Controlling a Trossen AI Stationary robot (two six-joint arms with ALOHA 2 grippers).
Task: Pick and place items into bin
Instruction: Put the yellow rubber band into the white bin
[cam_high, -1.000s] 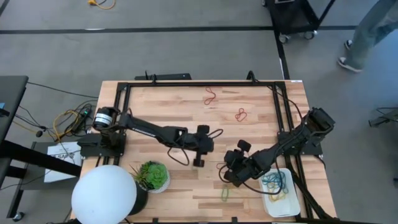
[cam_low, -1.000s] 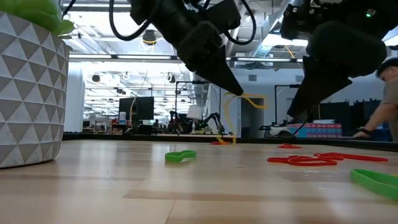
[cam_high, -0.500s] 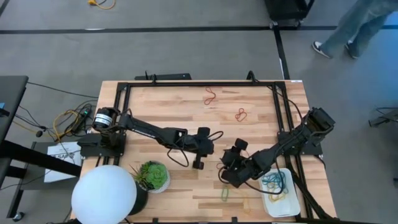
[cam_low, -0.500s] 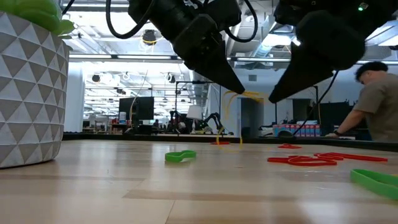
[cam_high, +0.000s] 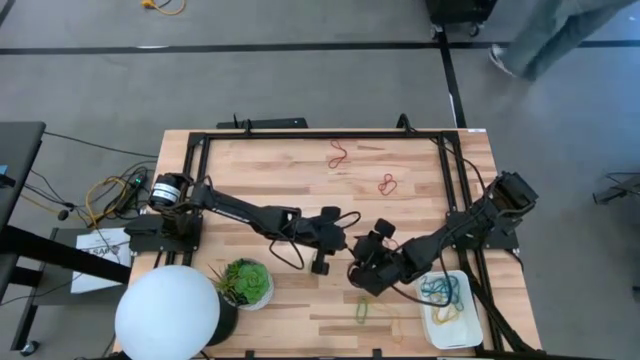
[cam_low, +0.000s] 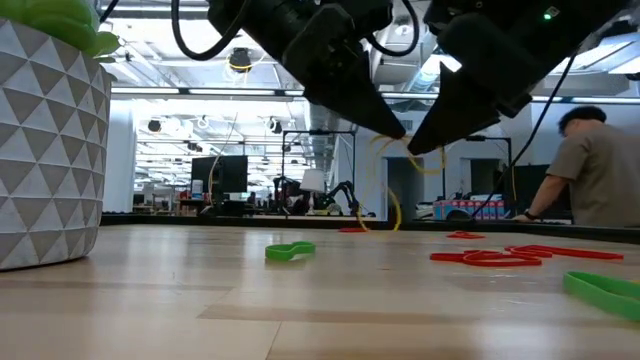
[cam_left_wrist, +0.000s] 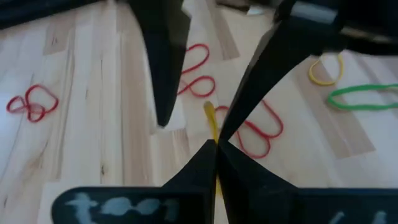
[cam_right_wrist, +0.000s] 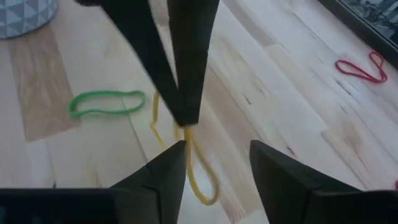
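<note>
We see the left end effector (cam_low: 395, 128) near the middle of the bench, raised above the wood, its fingers pinched together on a thin yellow rubber-band loop (cam_low: 390, 195) that dangles from the tips without reaching the surface. The right end effector (cam_right_wrist: 214, 158) meets it tip to tip, its fingers spread wide, one of them against the hanging yellow band beside the left tips.

On the pale wooden bench (cam_high: 270, 165) below them lie a twisted red rubber band (cam_left_wrist: 249, 127) and, just toward the near edge, a green oval rubber band (cam_high: 362, 311). Two more red twisted bands (cam_high: 337, 154) lie toward the far edge, well apart from the end effectors.

The small shallow white rectangular plastic bin (cam_high: 450, 310) sits at the near right corner, holding teal and yellow bands.

At the near left corner stand a green potted plant (cam_high: 246, 282) and a large white ball-shaped lamp (cam_high: 167, 313).

Beyond the bench, a person (cam_low: 592, 175) leans over another table.
</note>
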